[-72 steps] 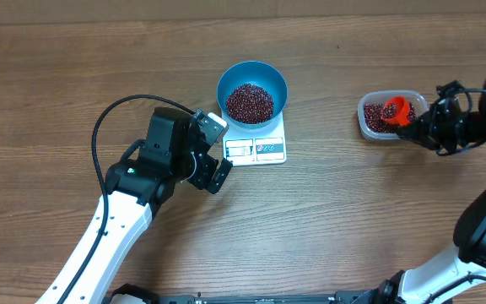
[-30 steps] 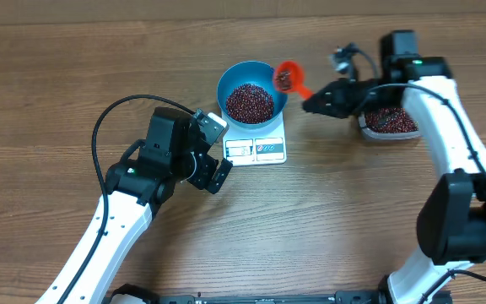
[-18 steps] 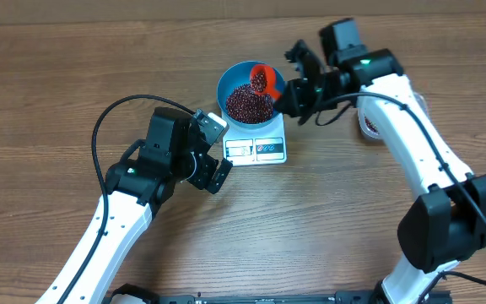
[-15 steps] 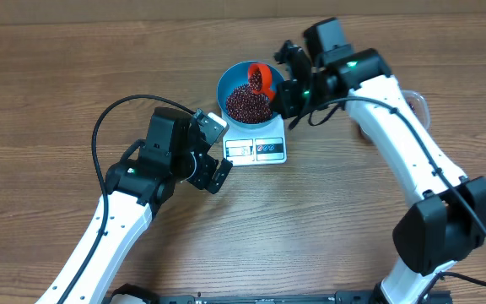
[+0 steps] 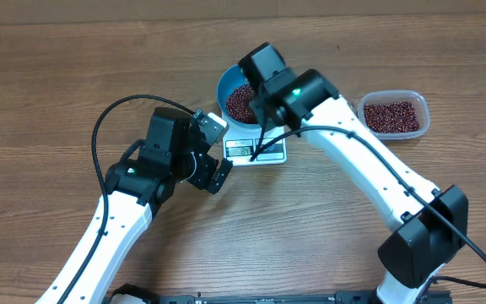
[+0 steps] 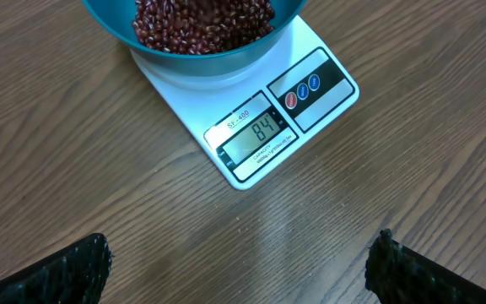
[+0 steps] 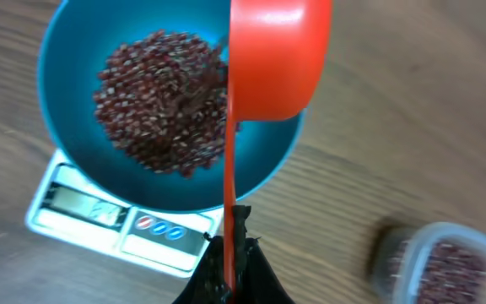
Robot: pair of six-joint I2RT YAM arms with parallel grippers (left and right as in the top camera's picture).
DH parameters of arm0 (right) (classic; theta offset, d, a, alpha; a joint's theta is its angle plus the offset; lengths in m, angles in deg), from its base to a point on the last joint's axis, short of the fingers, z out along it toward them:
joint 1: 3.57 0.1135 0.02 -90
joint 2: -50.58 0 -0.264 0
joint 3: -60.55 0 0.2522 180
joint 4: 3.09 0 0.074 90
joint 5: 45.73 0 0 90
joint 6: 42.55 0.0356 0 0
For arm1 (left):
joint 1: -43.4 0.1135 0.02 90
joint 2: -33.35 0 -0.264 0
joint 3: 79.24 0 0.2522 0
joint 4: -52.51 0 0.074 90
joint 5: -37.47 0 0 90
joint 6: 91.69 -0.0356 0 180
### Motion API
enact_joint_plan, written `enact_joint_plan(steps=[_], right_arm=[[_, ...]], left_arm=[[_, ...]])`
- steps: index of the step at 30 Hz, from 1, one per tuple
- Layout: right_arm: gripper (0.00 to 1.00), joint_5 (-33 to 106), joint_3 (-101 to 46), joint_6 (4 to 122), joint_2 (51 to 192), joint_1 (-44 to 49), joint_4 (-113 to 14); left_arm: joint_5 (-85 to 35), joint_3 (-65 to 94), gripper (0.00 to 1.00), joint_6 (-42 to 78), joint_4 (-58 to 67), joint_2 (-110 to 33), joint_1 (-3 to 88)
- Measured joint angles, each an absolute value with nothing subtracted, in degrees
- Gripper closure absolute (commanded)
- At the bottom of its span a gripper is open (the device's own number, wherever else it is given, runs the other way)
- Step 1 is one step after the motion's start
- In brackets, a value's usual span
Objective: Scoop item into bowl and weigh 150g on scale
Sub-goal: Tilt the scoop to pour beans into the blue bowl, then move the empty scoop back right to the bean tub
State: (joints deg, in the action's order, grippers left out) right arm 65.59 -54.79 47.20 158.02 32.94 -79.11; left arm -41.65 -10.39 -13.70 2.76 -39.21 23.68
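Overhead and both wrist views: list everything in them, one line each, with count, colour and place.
table: one, brown wood, under everything
scale: one, white, table centre, display reading 84
bowl: one, bright blue, on the scale
tub: one, clear plastic, right of the scale
beans: many, dark red-brown, heaped in the bowl, more in the tub
scoop: one, orange-red, tipped over the bowl
cables: two, black, one looped on each arm
left jaws: one pair, black, open, beside the scale's display edge
right jaws: one pair, black, shut on the scoop's handle
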Motion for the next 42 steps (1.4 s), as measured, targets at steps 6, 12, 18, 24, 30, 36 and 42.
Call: enact_joint_plan(steps=[6,12,18,24,30,36,42], right_arm=[[0.96,69.92,-54.79,46.98,158.02,34.38,-79.07],[0.96,66.51,-54.79,46.54,158.02,33.70,-79.02],[0.96,57.05,-54.90,45.93,157.08,29.57,-79.15],[0.96,48.28,-54.95,45.89,151.09,20.76,-82.50],[0.96,45.07,-56.15,42.94,145.10,9.79,-91.44],[0.96,44.15,-56.15,40.75,144.49,-0.61,-97.41],[0.96,43.17,-55.89,40.53,145.04,-8.26,-100.33]], left_arm=[[-41.65,-10.39,0.00,-13.70,2.76,-39.21,23.68],[-41.65,-10.39,0.00,-13.68,2.76,-39.21,23.68],[-41.65,-10.39,0.01,-13.70,2.76,-39.21,23.68],[-41.65,-10.39,0.00,-13.70,2.76,-39.21,23.68],[-41.65,-10.39,0.00,-13.70,2.76,-39.21,23.68],[-41.65,-10.39,0.01,-13.70,2.76,-39.21,23.68],[-41.65,-10.39,0.00,-13.70,2.76,-39.21,23.68]])
